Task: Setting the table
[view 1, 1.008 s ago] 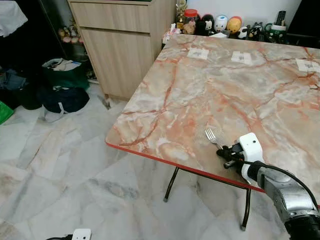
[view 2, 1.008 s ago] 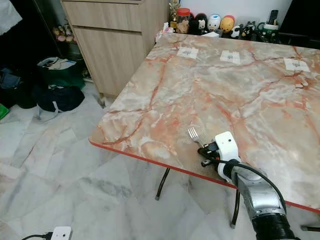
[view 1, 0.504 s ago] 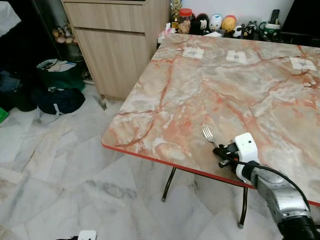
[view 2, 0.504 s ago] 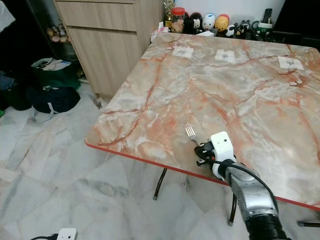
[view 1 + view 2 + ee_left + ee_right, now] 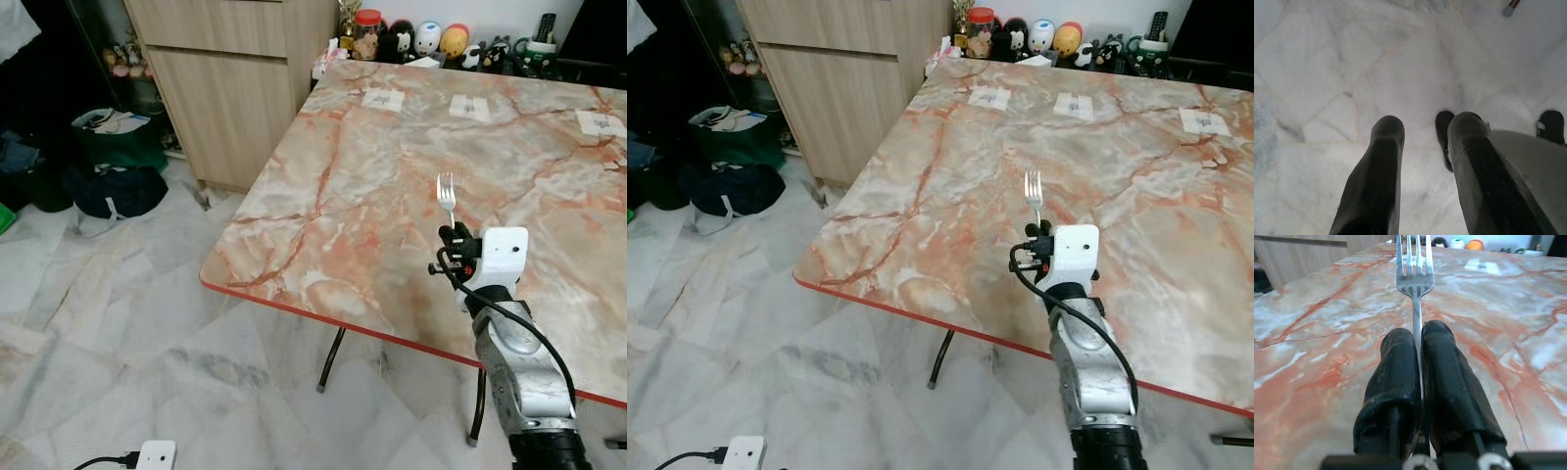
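- Right gripper (image 5: 1418, 340) is clamping the fork (image 5: 447, 191) handle, tines pointing up, centre-right of frame over the marble table (image 5: 372, 166).
- Left gripper (image 5: 1422, 147) is hanging slightly parted over floor tiles (image 5: 1327, 73).

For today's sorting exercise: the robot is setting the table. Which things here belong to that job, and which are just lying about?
Belongs to the job:
fork, held in the right gripper
marble table
white place markers

Just lying about:
toy figures at the far edge
wooden cabinet
bags on the floor
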### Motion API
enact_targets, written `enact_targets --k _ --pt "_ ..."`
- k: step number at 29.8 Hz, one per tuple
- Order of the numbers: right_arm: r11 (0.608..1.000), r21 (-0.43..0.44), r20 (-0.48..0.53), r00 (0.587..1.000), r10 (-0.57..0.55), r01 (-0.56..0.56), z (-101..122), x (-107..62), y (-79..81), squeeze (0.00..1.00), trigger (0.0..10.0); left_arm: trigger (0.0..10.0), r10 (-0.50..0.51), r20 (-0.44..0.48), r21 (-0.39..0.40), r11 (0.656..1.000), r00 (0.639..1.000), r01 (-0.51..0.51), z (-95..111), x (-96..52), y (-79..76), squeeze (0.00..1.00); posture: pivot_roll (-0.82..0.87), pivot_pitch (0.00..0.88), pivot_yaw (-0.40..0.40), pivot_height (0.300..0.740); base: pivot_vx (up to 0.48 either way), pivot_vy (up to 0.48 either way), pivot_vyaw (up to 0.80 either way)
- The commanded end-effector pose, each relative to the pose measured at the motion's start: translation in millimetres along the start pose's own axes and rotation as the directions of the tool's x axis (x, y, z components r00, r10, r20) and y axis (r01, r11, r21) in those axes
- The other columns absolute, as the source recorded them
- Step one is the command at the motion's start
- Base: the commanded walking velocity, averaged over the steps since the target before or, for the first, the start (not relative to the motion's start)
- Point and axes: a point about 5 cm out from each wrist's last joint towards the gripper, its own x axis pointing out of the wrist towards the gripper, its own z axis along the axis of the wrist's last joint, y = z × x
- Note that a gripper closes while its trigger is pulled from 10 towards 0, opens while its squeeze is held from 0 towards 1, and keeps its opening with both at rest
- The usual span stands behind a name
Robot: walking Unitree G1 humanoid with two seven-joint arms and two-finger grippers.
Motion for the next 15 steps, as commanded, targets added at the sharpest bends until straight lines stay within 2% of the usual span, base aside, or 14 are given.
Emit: enact_targets --k 1,2,4,10,15 --pt "0.999 0.022 0.027 0.999 -0.034 0.033 3 -3.4 0.3 0.0 10.0 10.0 -0.003 -0.04 0.018 1.0 0.999 0.004 -12 -3.5 -1.7 0.0 -0.07 0.046 0.019 0.74 0.0 0.0 0.0" --pt "0.999 0.025 0.024 0.999 -0.046 0.045 3 -3.8 -0.4 0.0 10.0 10.0 -0.005 -0.04 0.02 1.0 0.999 0.006 -13 -3.3 -3.6 0.0 -0.07 0.046 0.019 0.74 0.0 0.0 0.0" --pt "0.995 0.053 0.028 0.996 -0.081 0.079 4 -3.6 -2.6 0.0 10.0 10.0 -0.011 -0.04 0.023 1.0 0.999 0.012 -14 -2.8 -9.7 0.0 -0.08 0.038 0.016 0.74 0.0 -0.435 0.0" --pt "0.997 0.039 0.056 0.996 -0.075 0.072 8 -4.2 -3.7 0.0 10.0 10.0 -0.021 -0.047 0.026 0.999 0.999 0.023 -16 -2.2 -17.9 0.0 -0.08 0.026 0.015 0.74 0.0 -0.48 -0.74" --pt "0.995 0.022 0.097 0.99 -0.099 0.098 13 -3.9 -10.0 0.0 10.0 10.0 -0.024 -0.044 0.023 0.999 0.999 0.025 -15 -1.6 -20.7 0.0 -0.08 0.015 0.017 0.74 0.0 -0.48 0.0"
